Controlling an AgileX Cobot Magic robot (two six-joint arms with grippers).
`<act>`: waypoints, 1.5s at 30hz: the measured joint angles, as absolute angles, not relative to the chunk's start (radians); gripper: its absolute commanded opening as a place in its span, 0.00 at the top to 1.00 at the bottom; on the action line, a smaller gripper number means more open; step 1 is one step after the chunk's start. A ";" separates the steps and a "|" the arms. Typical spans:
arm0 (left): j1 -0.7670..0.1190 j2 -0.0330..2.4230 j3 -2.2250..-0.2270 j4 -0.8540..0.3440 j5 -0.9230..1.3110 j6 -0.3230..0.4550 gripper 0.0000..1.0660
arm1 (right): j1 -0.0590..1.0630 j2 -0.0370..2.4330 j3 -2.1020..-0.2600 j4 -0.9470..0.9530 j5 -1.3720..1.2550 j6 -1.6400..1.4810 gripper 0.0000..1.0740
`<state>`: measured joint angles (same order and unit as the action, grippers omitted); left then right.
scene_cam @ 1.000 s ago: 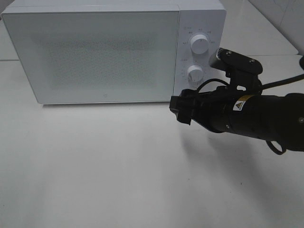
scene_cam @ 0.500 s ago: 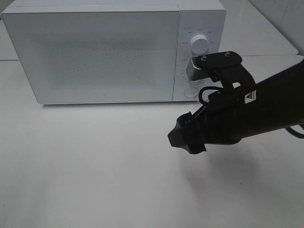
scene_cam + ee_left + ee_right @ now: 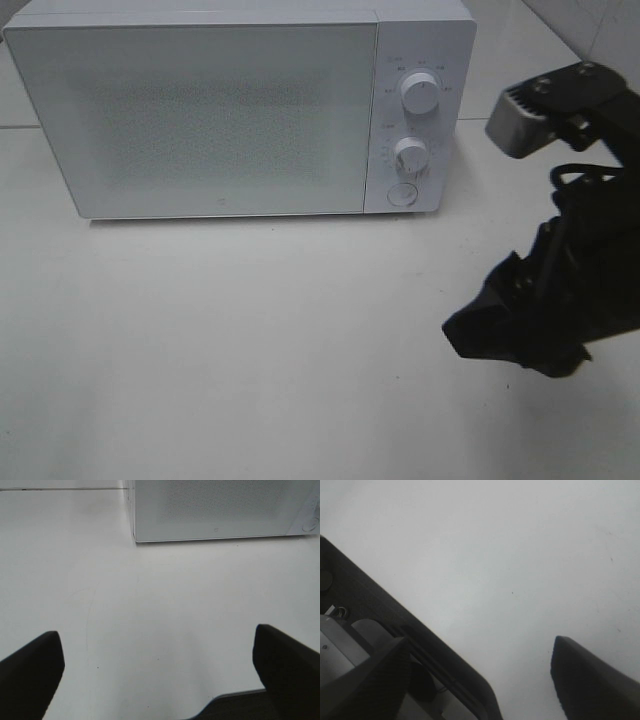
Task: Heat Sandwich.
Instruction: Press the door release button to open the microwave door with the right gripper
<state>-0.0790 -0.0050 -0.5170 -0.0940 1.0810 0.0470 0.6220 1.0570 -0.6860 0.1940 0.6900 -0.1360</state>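
Two open, empty grippers near the camera, a closed microwave behind them.

Nearest, the black left gripper point(image 3: 157, 650) hangs low over the flat white tabletop point(image 3: 250, 350), jaws spread wide with nothing between them. The black right gripper point(image 3: 480, 642) is at the table's right side, also open and empty. It is held off the oven's front, probably to leave the door and controls free. At the back stands the boxy white microwave oven point(image 3: 200, 110), its frosted door closed. Two white round dials point(image 3: 420, 92) sit on its right panel above a round button point(image 3: 402, 194). The sandwich shows in no view. It may sit behind that door, but the door cannot be seen through.
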 measured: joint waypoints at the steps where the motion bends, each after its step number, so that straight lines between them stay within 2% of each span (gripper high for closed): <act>1: -0.079 -0.005 -0.517 -0.094 1.081 0.047 0.09 | 0.622 1.029 -0.686 0.192 0.718 -0.136 0.29; 19: -0.079 -0.005 -0.517 -0.094 1.081 0.047 0.09 | 0.622 0.540 -0.686 0.104 1.099 0.000 0.29; 27: -0.079 -0.005 -0.517 -0.094 1.081 0.047 0.09 | 0.622 0.447 -0.686 0.090 1.175 0.064 0.29; 31: -0.079 -0.005 -0.517 -0.094 1.081 0.047 0.09 | 0.573 0.420 -0.686 0.088 1.198 0.081 0.29; 38: -0.079 -0.005 -0.517 -0.094 1.081 0.047 0.09 | 0.388 0.297 -0.671 0.087 1.211 0.043 0.29; 45: -0.079 -0.005 -0.517 -0.094 1.081 0.047 0.09 | 0.291 0.178 -0.615 0.087 1.206 0.025 0.29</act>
